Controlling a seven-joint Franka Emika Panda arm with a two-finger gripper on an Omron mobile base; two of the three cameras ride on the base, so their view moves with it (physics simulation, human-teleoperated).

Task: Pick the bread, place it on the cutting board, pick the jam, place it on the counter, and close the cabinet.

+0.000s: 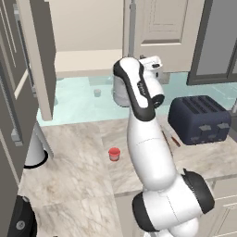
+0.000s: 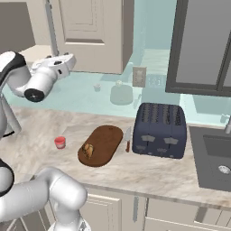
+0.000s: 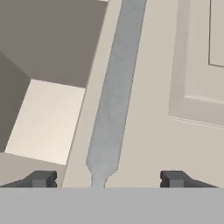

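Two steps look done: bread [image 2: 88, 149] on cutting board [image 2: 101, 144], jam [image 2: 60, 142] on worktop [image 2: 149, 169], both well below the pincer [image 3: 107, 179]. Cabinet closing is in hand. Pincer jaws apart, empty, handle [image 3: 114, 94] between them. Next: probably push the door [image 3: 175, 87] shut; contact unclear.

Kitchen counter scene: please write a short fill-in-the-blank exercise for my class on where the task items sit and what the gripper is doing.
1. The bread lies on the ____.
2. The jam stands on the ____, apart from the cutting board.
3. The gripper is ____, its fingertips either side of the cabinet door's metal handle.
4. Right of the board stands a navy ____.

Missing words: cutting board; counter; open; toaster
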